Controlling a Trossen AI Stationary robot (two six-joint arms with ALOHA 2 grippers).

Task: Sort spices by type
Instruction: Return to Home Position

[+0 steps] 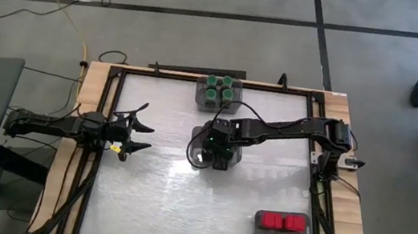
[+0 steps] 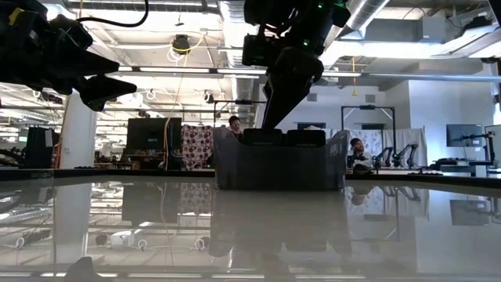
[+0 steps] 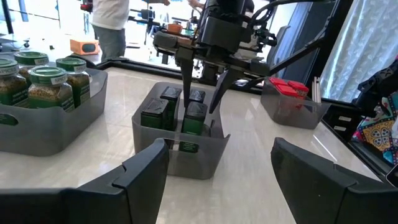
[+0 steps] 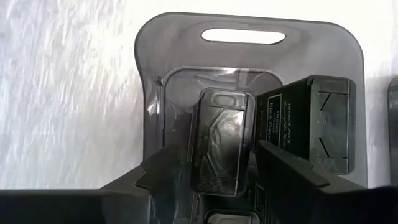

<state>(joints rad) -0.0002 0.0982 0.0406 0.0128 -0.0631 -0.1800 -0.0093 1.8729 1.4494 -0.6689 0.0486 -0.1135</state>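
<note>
Spices stand sorted by cap in three grey bins. In the high view, green-capped jars (image 1: 219,92) sit at the table's (image 1: 141,205) upper edge, red-capped jars (image 1: 283,230) sit near its lower right corner, and black-topped cans (image 3: 171,109) fill the middle bin (image 3: 205,163). Each type has its own bin, only the red one well apart from the others — no stray jar shows on the table.

Right gripper (image 3: 199,112) hangs over the middle bin, with the arm stretched across from the right side and the wrist bent down. Its jaws are parted and straddle one upright can; whether the pads touch it cannot be told. Judgement: placing looks done, and the arm need only lift clear — straight up, lest a finger tip the can.

Left gripper (image 1: 148,139) waits at the left edge, level, jaws spread wide and empty.
</note>
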